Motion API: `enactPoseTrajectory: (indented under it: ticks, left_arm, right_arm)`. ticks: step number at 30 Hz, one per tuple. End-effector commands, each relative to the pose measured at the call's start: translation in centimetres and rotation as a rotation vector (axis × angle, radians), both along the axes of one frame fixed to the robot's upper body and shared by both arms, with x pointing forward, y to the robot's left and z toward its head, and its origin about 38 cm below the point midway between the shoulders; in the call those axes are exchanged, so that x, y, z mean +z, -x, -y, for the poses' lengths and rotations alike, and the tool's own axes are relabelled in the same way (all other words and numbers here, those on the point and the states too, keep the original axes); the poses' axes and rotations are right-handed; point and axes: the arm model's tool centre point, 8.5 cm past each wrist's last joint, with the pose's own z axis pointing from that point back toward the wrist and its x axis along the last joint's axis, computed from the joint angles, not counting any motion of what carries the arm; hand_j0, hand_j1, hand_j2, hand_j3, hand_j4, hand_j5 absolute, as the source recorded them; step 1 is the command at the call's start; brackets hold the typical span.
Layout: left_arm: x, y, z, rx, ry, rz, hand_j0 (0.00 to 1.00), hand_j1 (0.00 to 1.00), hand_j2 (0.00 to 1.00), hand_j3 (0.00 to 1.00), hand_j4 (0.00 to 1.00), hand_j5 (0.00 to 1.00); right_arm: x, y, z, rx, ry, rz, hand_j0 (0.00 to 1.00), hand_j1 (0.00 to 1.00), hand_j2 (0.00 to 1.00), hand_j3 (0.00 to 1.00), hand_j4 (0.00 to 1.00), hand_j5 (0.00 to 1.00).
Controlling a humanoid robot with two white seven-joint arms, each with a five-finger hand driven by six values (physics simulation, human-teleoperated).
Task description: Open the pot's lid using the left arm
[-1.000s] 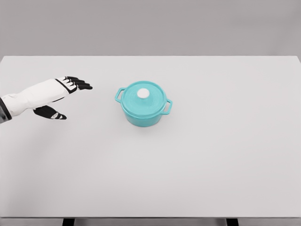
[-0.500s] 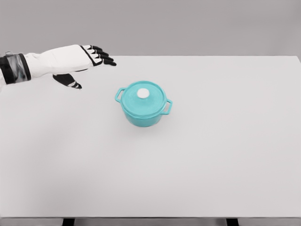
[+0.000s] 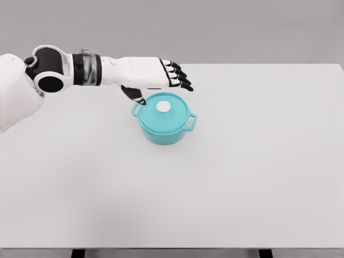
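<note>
The left hand (image 3: 161, 75), fingers outstretched and holding nothing, is held above the far rim of the teal pot (image 3: 164, 124), which is set near the middle of the white table (image 3: 258, 183), apparently so the lid's white knob (image 3: 163, 107) can be reached.

Left arm comes in from the upper left, stretched out pretty much level. The left hand (image 3: 156, 75) is palm-down, fingers (image 3: 180, 78) loosely extended, thumb hanging underneath, holding nothing.
</note>
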Motion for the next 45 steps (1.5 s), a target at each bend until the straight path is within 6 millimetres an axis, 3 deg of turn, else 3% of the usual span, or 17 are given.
enactPoseTrajectory:
  ticks: [1, 8, 17, 45]
  left_arm:
    - [-1.7, 0.4, 1.4, -0.027, -0.027, -0.038, 1.0, 1.0, 1.0, 1.0, 1.0, 1.0]
    - [-3.2, -1.0, 0.3, 0.03, -0.076, -0.048, 0.98, 0.98, 0.98, 0.98, 0.98, 0.98]
    - [-3.5, -0.9, 0.9, 0.019, -0.077, -0.054, 0.8, 0.8, 0.8, 0.8, 0.8, 0.8]
    - [-5.2, -1.1, 0.8, 0.031, -0.105, -0.09, 0.77, 0.77, 0.77, 0.77, 0.77, 0.77]
  right_arm:
    - [0.0, 0.0, 0.0, 0.0, 0.0, 0.0, 1.0, 1.0, 1.0, 1.0, 1.0, 1.0]
    - [0.0, 0.0, 0.0, 0.0, 0.0, 0.0, 1.0, 1.0, 1.0, 1.0, 1.0, 1.0]
    - [0.0, 0.0, 0.0, 0.0, -0.001, -0.001, 1.0, 1.0, 1.0, 1.0, 1.0, 1.0]
    - [0.0, 0.0, 0.0, 0.0, -0.001, -0.001, 1.0, 1.0, 1.0, 1.0, 1.0, 1.0]
